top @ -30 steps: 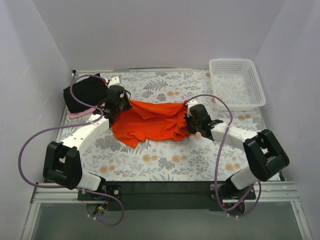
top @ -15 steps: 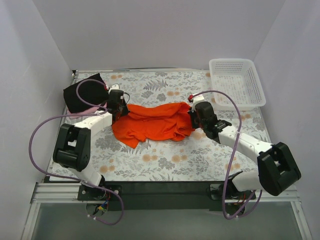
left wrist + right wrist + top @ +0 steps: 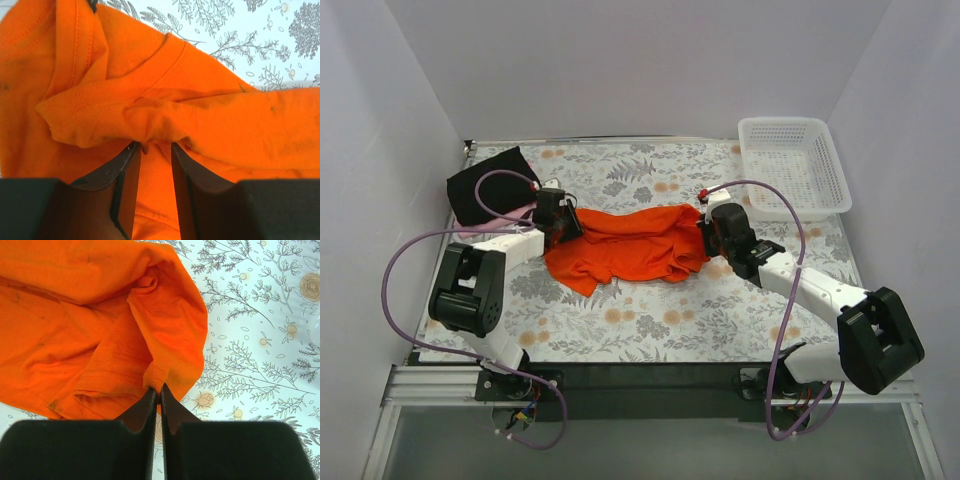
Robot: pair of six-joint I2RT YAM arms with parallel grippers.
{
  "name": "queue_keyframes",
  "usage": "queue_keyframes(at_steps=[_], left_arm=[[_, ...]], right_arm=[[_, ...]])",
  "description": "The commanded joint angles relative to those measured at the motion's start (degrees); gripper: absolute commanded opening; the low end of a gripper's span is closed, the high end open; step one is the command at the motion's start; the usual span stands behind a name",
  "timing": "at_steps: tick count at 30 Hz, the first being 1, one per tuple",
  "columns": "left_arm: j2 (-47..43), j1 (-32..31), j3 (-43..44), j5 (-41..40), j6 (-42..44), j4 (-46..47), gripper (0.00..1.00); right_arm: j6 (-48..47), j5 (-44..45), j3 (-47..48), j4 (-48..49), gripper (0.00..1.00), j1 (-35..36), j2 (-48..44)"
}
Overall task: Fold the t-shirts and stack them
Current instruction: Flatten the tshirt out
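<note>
The left arm has settled lower and the right arm has risen — left gripper (image 3: 152,146) and right gripper (image 3: 160,387) each clamped on the orange t-shirt (image 3: 630,245).

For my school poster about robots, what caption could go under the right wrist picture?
The right gripper pinches an edge of the orange t-shirt, which lies crumpled on the flowery tablecloth.

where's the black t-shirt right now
In the top view the black t-shirt lies at the far left corner of the table, up-left of the orange t-shirt and across from the white basket.
</note>
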Motion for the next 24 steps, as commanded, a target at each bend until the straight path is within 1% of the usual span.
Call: queue_keyframes(at_steps=[1,6,13,15,19,22,23,24], left_arm=[[-3.0,0.1,-1.2,1.6,-1.0,1.2,0.31],[-2.5,0.1,-1.3,1.4,-1.1,1.2,0.31],[-1.1,0.0,-1.3,-1.8,-1.1,1.3,0.31],[-1.3,0.0,-1.6,-2.4,-1.2,3.4,0.31],[-1.1,0.0,-1.4,-3.2,-1.3,4.4,0.31],[-0.5,0.1,-1.1,-2.9,-1.4,5.6,0.26],[-0.2,0.0,-1.0,-2.9,-1.4,5.9,0.15],[0.1,0.0,-0.7,-2.8,-1.4,6.0,0.08]], right_arm=[[-0.4,0.2,0.8,0.4,0.01,0.1,0.5],[-0.3,0.0,0.7,0.4,0.01,0.1,0.5],[-0.3,-0.2,0.6,0.4,0.01,0.1,0.6],[-0.3,-0.1,0.5,0.4,0.01,0.1,0.5],[-0.3,-0.1,0.5,0.4,0.01,0.1,0.6],[-0.3,-0.1,0.6,0.4,0.01,0.1,0.4],[-0.3,0.0,0.5,0.4,0.01,0.1,0.2],[-0.3,-0.1,0.5,0.4,0.01,0.1,0.1]])
